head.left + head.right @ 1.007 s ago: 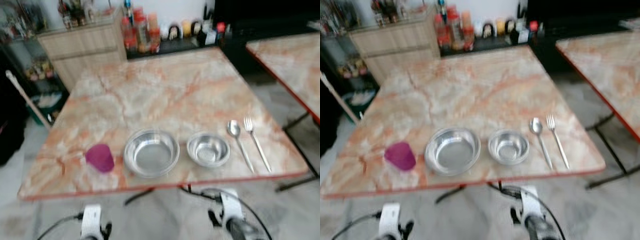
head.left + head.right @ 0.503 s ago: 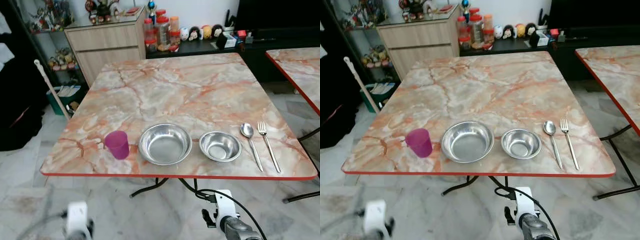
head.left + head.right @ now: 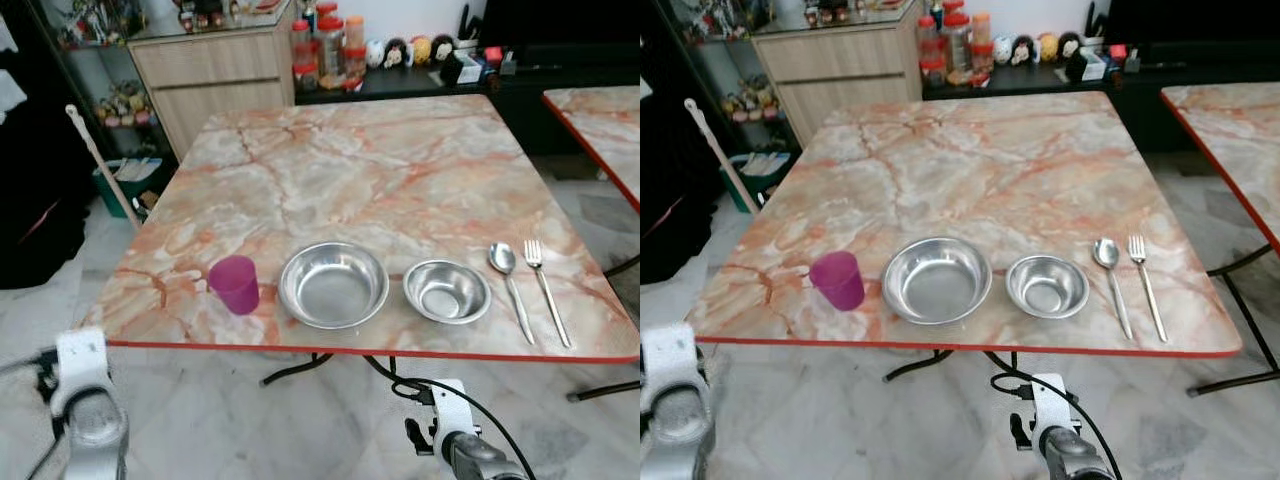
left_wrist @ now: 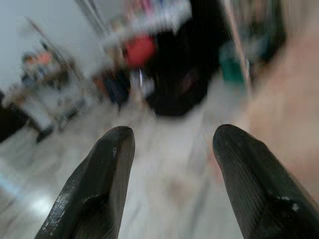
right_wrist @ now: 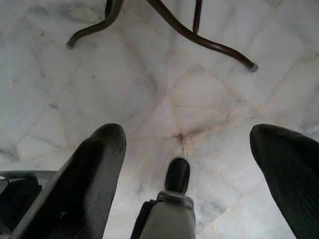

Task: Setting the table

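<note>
On the marble table [image 3: 370, 170], a row runs along the near edge: a purple cup [image 3: 234, 284], a large steel bowl [image 3: 333, 285], a small steel bowl [image 3: 447, 291], a spoon [image 3: 508, 275] and a fork [image 3: 545, 290]. My left arm [image 3: 85, 400] is raised at the table's near left corner, a little above its top. In the blurred left wrist view my left gripper [image 4: 172, 149] is open and holds nothing. My right arm [image 3: 455, 445] hangs low in front of the table. The right gripper [image 5: 187, 149] is wide open above the floor.
A wooden cabinet [image 3: 215, 70] and several jars [image 3: 325, 40] stand beyond the table's far edge. A second marble table [image 3: 600, 110] is at the right. A broom handle [image 3: 100, 165] leans at the left. The table's dark legs [image 5: 164, 20] cross the marble floor.
My left arm has risen and moved left, now larger at the lower left. The head camera has shifted a little; the tableware stays in place.
</note>
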You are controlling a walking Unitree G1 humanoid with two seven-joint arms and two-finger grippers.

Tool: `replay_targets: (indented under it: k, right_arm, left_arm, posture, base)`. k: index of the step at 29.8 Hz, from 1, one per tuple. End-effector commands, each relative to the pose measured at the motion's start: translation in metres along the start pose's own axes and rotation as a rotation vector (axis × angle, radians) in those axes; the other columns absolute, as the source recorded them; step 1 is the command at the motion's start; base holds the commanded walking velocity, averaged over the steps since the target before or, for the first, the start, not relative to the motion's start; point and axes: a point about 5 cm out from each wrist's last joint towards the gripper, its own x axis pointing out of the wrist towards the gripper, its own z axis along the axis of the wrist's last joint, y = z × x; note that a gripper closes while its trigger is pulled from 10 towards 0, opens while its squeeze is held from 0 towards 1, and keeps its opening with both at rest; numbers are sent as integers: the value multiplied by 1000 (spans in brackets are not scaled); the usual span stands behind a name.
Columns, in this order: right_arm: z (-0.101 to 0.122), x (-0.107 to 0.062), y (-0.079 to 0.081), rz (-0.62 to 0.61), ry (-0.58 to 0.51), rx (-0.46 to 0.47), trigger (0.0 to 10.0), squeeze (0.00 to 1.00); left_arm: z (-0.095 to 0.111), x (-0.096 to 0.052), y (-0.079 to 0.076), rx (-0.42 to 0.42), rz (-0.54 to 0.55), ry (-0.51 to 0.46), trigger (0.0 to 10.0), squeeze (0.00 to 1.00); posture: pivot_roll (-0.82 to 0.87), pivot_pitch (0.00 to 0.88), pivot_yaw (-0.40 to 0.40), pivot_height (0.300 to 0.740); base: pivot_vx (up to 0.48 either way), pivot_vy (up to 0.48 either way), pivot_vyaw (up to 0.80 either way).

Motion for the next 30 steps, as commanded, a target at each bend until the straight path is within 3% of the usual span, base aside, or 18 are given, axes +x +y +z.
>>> replay_targets:
  k: [1,2,4,5,6,8,13,15,18,21,26,29,30]
  right_arm:
    - [2,1,5,13,-2,-6,10000,0]
    - [2,1,5,14,-2,-6,10000,0]
    - [2,1,5,14,-2,-7,10000,0]
    - [2,1,5,15,-2,-8,10000,0]
    - [2,1,5,14,-3,-6,10000,0]
    - [2,1,5,14,-3,-6,10000,0]
    - [2,1,5,13,-3,-5,10000,0]
    - [2,1,5,14,-3,-5,10000,0]
    - [2,1,5,14,-2,-7,10000,0]
    - [2,1,5,14,-2,-7,10000,0]
    - [2,1,5,15,-2,-8,10000,0]
    - [2,1,5,15,-2,-8,10000,0]
    - [2,1,5,14,-3,-7,10000,0]
  left_arm:
    - [18,3,0,-51,-6,-69,10000,0]
    - [28,4,-7,-93,-64,-99,10000,0]
    - [66,-2,-45,-268,-348,-162,10000,0]
    - [70,-4,-48,-286,-375,-164,10000,0]
    - [80,-9,-59,-366,-453,-155,10000,0]
    - [84,-12,-64,-394,-491,-150,10000,0]
    - [103,-40,-91,-535,-740,-122,10000,0]
    - [104,-45,-94,-550,-773,-114,10000,0]
    - [107,-63,-105,-550,-937,-91,10000,0]
    - [107,-64,-104,-552,-953,-82,10000,0]
    - [115,-101,-115,-594,-1241,-50,10000,0]
    - [115,-105,-116,-583,-1252,-50,10000,0]
    - [114,-102,-117,-598,-1207,-46,10000,0]
  posture:
    - [-13,8,99,740]
    - [-10,9,98,740]
    - [-11,9,98,740]
    - [-11,9,98,740]
    - [-11,9,98,740]
    - [-20,9,104,740]
    - [-20,9,104,740]
    - [-20,9,104,740]
    - [-20,9,104,740]
    - [-20,9,104,740]
    - [-20,14,102,740]
    - [-20,14,102,740]
    - [-20,14,102,740]
  base:
    - [0,0,0]
    - [0,0,0]
    - [0,0,0]
    - [0,0,0]
    - [0,0,0]
    - [0,0,0]
    - [0,0,0]
    - [0,0,0]
    - [0,0,0]
    - [0,0,0]
    - [0,0,0]
    - [0,0,0]
    - [0,0,0]
